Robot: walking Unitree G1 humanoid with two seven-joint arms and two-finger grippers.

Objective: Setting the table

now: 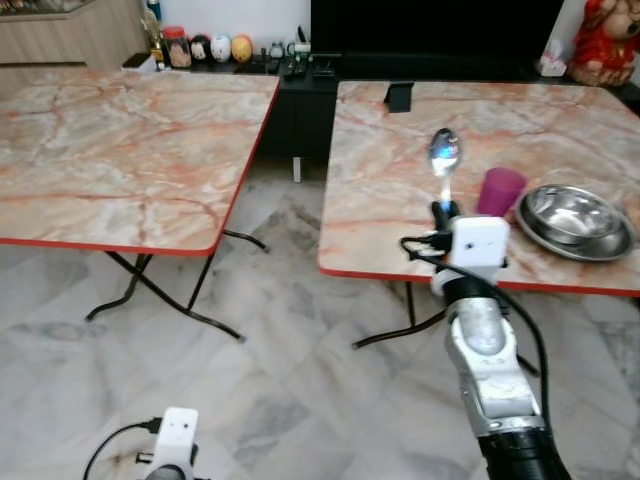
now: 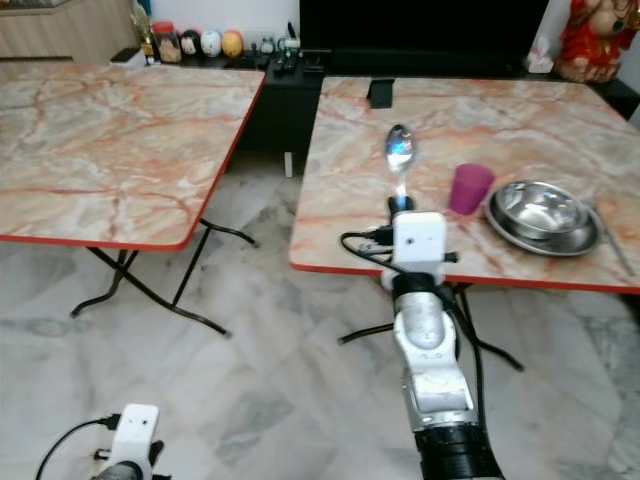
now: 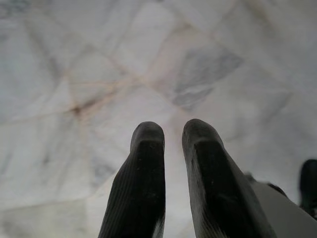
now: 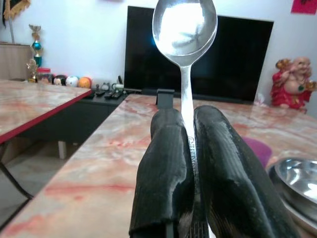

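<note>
My right gripper [image 1: 444, 208] is shut on the handle of a metal spoon [image 1: 444, 155], holding it bowl forward over the near edge of the right marble table [image 1: 400, 160]. In the right wrist view the spoon [image 4: 184, 29] sticks out between the black fingers [image 4: 166, 168]. A purple cup [image 1: 500, 190] stands just right of the spoon, and a steel bowl [image 1: 575, 220] sits beside the cup. My left gripper [image 3: 171, 136] hangs low over the floor, its fingers a little apart with nothing between them.
A second marble table [image 1: 120, 150] stands to the left, with a gap of tiled floor [image 1: 290, 210] between the two. A dark TV cabinet [image 1: 300, 70] with small ornaments is behind. A red figurine [image 1: 605, 40] sits at the far right.
</note>
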